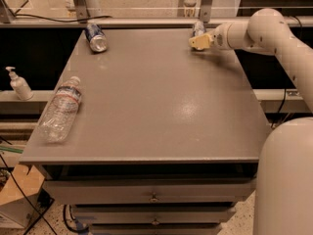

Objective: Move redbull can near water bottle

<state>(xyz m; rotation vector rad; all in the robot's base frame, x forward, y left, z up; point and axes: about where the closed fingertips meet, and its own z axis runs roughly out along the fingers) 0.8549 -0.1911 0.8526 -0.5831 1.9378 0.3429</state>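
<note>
The redbull can [198, 29], slim and silver-blue, is at the table's back edge right of centre, its lower part hidden behind my gripper. My gripper [197, 42] hangs just in front of it, low over the table; I cannot tell if it touches the can. The water bottle [59, 109], clear and crinkled with a white cap and blue-white label, lies on its side at the table's left front edge, far from the can.
A fatter dark-blue can [95, 36] lies on its side at the back left of the grey table [156, 106]. A small white pump bottle [19, 84] stands on a ledge left of the table. My white arm [274, 33] reaches in from the right.
</note>
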